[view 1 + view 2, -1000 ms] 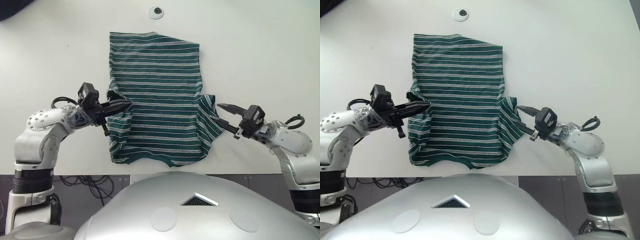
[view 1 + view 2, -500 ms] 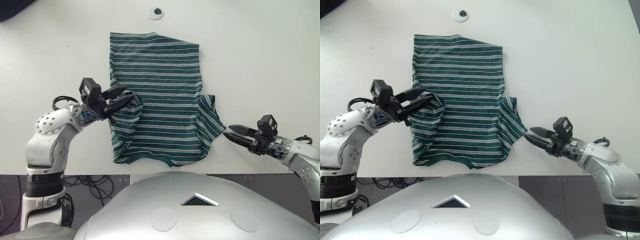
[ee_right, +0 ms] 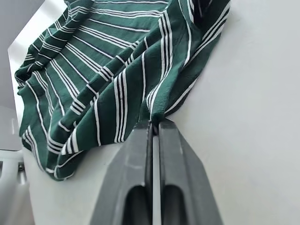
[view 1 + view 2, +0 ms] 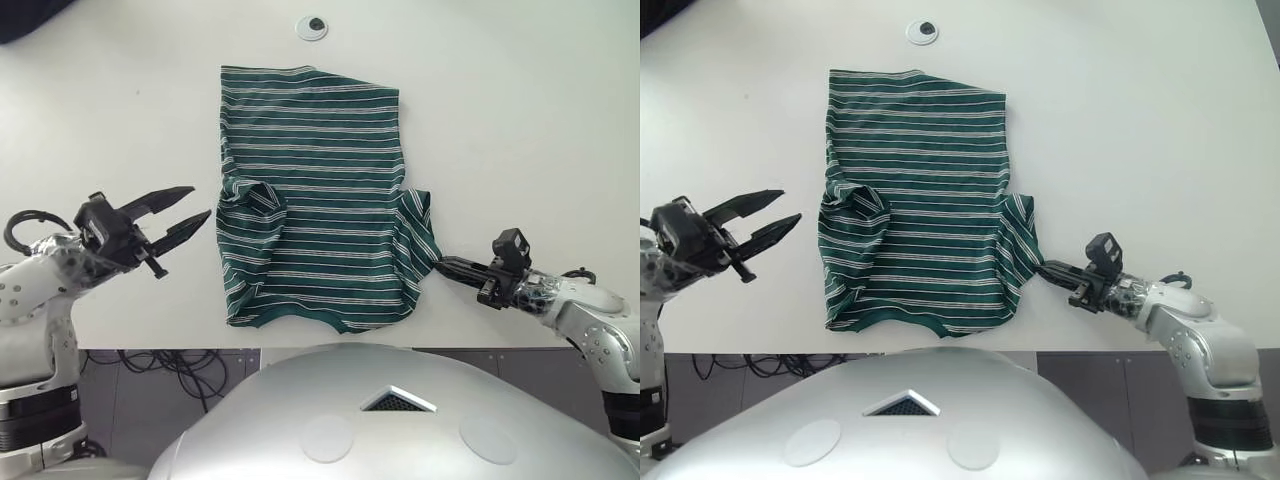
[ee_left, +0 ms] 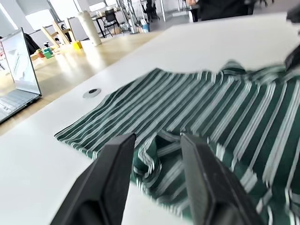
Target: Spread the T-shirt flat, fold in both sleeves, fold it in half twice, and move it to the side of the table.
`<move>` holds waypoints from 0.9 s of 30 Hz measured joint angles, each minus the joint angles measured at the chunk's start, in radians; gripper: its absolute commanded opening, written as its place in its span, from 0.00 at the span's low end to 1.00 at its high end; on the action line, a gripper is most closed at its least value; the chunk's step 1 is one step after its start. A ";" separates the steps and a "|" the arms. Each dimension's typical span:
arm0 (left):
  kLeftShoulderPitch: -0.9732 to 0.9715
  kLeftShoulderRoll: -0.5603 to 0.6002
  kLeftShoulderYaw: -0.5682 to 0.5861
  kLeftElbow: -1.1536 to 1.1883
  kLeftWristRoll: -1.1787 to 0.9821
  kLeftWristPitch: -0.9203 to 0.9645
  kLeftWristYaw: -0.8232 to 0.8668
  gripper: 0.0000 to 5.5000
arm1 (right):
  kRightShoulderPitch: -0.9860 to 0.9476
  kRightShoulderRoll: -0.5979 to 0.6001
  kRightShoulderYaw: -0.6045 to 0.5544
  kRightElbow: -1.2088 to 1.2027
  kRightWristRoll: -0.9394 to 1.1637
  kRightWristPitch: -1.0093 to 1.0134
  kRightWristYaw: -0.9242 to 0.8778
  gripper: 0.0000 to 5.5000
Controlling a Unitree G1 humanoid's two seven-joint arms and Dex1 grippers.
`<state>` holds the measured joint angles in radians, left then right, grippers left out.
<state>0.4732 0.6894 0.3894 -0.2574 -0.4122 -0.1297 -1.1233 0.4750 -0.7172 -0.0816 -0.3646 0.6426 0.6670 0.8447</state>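
The right gripper is clamped on the right sleeve edge of the T-shirt, probably to fold it inward. The left gripper, jaws apart, hovers just beside the bunched, folded-in left sleeve.

Head eyes look down from above; low, close wrist cameras share the T-shirt.

silver-grey arms, black cable loops, black left gripper and right gripper
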 measured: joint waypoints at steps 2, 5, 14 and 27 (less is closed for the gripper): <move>0.036 0.005 0.007 0.050 0.032 -0.092 -0.036 0.32 | 0.000 0.000 -0.001 -0.003 -0.005 -0.001 0.000 0.01; 0.096 0.020 0.002 0.139 0.105 -0.274 -0.094 0.32 | 0.001 0.001 -0.029 -0.009 0.019 0.008 0.002 0.01; 0.074 0.099 -0.173 0.372 0.473 -0.865 -0.012 0.32 | -0.161 0.088 0.009 -0.151 0.243 0.103 -0.029 0.01; 0.053 0.173 -0.308 0.362 0.567 -0.990 0.202 0.32 | -0.309 0.156 0.291 -0.046 0.060 0.120 -0.084 0.11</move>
<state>0.5266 0.8621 0.0810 0.1044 0.1551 -1.1198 -0.9211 0.1656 -0.5615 0.2091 -0.4104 0.7025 0.7875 0.7609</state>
